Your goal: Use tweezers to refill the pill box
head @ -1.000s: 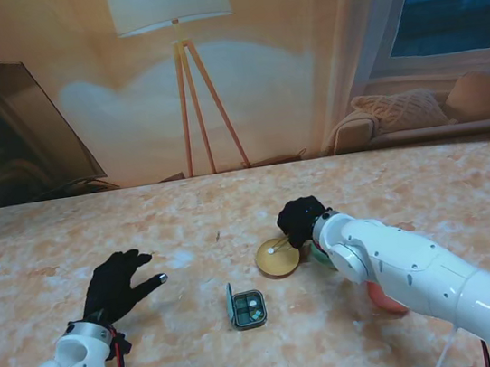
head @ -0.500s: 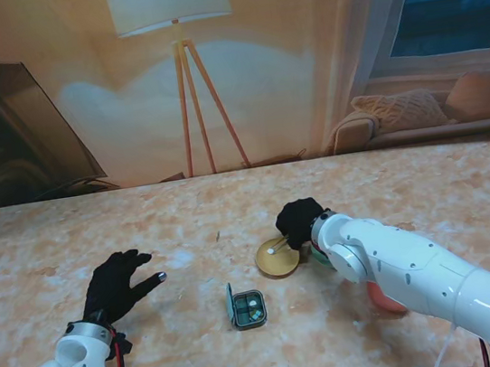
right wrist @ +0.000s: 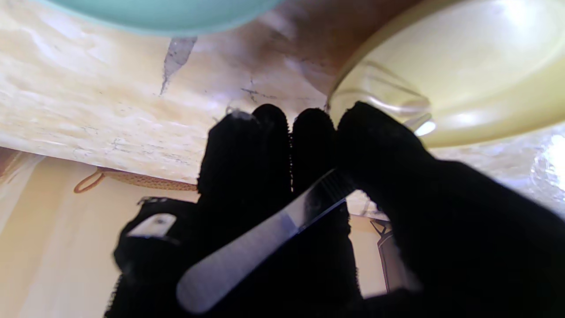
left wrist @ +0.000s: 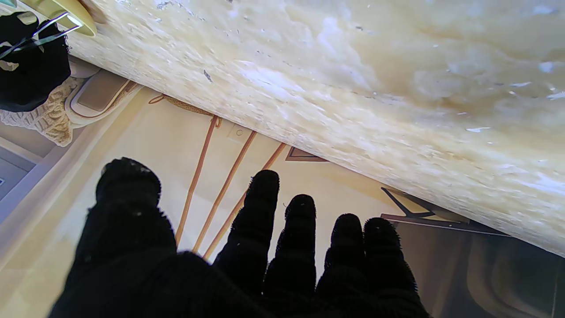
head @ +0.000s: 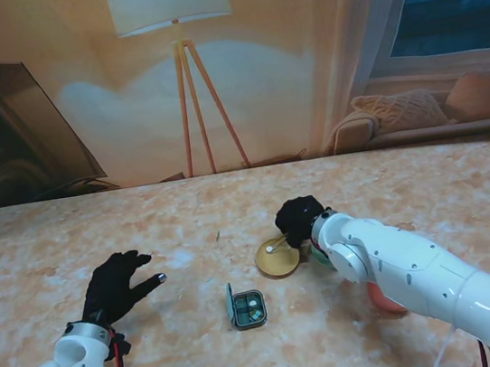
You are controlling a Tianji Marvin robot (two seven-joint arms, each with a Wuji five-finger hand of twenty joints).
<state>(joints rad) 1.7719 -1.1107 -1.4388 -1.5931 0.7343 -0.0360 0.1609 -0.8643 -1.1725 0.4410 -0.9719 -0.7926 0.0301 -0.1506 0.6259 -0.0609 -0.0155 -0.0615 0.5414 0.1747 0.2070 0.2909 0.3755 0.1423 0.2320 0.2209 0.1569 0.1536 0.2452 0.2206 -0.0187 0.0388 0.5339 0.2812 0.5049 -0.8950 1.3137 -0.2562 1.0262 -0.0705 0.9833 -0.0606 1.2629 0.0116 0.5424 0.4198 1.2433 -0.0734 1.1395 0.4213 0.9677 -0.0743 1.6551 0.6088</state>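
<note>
Right hand (head: 299,219) fingers (right wrist: 269,145) pinching thin, springy, slippery tweezers (right wrist: 260,240) mid-shank over the yellow dish (head: 277,257); pill box (head: 248,309) open just nearer of the dish; left hand (head: 116,286) spread, idle.

No readable text, label or number anywhere (the small pill box (head: 248,309) perhaps too blurred).

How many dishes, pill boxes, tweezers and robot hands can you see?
Dishes: 3, a yellow dish, a green dish and an orange-red dish, the last two mostly hidden by the arm.
Pill boxes: 1.
Tweezers: 1.
Hands: 2, left hand and right hand.
Total: 7.
</note>
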